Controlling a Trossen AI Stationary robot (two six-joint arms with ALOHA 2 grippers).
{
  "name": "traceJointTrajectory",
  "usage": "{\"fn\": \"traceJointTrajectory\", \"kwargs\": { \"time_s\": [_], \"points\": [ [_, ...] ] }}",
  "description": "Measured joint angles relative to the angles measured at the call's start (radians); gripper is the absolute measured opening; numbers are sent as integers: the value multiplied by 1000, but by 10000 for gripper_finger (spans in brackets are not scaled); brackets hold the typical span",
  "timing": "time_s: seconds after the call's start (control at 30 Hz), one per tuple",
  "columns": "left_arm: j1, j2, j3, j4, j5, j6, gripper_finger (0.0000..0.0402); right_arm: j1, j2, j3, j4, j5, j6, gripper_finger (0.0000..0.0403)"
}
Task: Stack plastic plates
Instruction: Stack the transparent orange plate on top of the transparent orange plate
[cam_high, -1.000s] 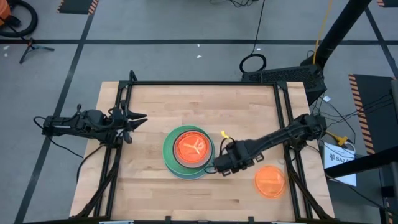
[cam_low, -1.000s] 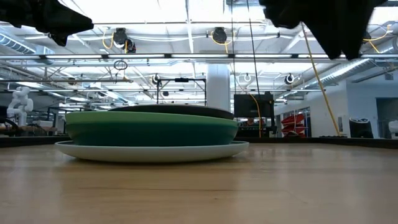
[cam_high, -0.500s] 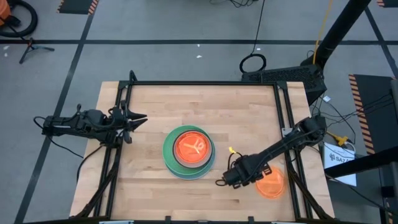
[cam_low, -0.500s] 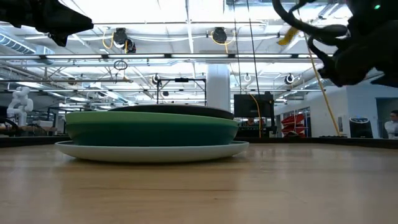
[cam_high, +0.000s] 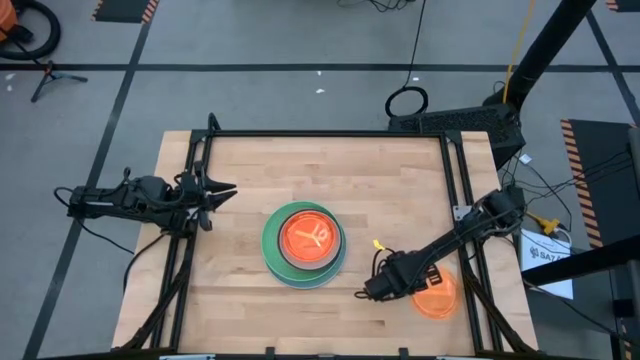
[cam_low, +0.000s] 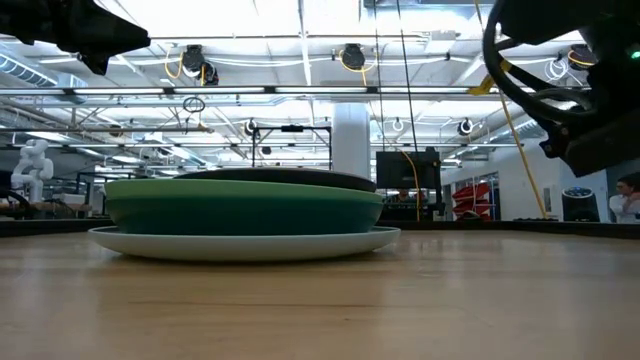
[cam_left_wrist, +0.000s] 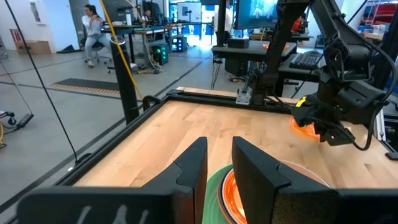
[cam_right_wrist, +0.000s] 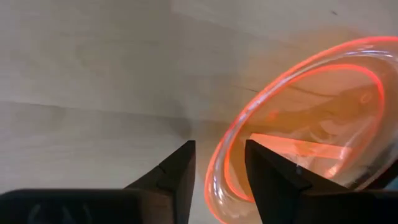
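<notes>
A stack of plastic plates (cam_high: 304, 243) stands mid-table, a light green rim around grey, with a small translucent orange plate (cam_high: 306, 236) on top. In the low view the stack (cam_low: 243, 205) rests on a whitish plate (cam_low: 243, 243). A second translucent orange plate (cam_high: 436, 293) lies flat near the right edge. My right gripper (cam_high: 385, 288) is at that plate's left rim (cam_right_wrist: 219, 163), open, one finger over the plate's inside and one outside. My left gripper (cam_high: 225, 190) waits open over the table's left edge.
A black frame (cam_high: 330, 134) runs along the table's far and side edges. Bare wood (cam_high: 330, 175) lies on the far side of the stack and along the near edge. A person (cam_left_wrist: 93, 31) sits in the room beyond the table.
My right gripper has moved from beside the stack toward the table's right and near edges, coming down to the loose orange plate's left rim. The stack and the loose plate have stayed where they were.
</notes>
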Motion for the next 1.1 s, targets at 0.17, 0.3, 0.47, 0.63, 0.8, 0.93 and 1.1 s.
{"fn": "traceJointTrajectory", "kwargs": {
  "time_s": [0.17, 0.3, 0.47, 0.63, 0.8, 0.93, 1.1],
  "points": [
    [0, 0, 0, 0, 0, 0, 83, 8, -4, -35, 64, 20, 27, 105],
    [0, 0, 0, -2, 0, 1, 83, 9, -4, -39, 72, 21, 21, 76],
    [0, 0, 0, -2, 0, 3, 83, 9, -2, -35, 70, 21, 4, 35],
    [0, 0, 0, -2, 0, 2, 83, 4, 0, -8, 24, 22, -52, 5],
    [0, 0, 0, -2, 0, 2, 83, -12, 1, 60, -106, 56, -138, 4],
    [0, 0, 0, -1, -1, 2, 83, -27, 1, 157, -225, 157, -209, 2],
    [0, 0, 0, 0, -1, 2, 83, -58, 1, 304, -323, 349, -312, 2]
  ]
}}
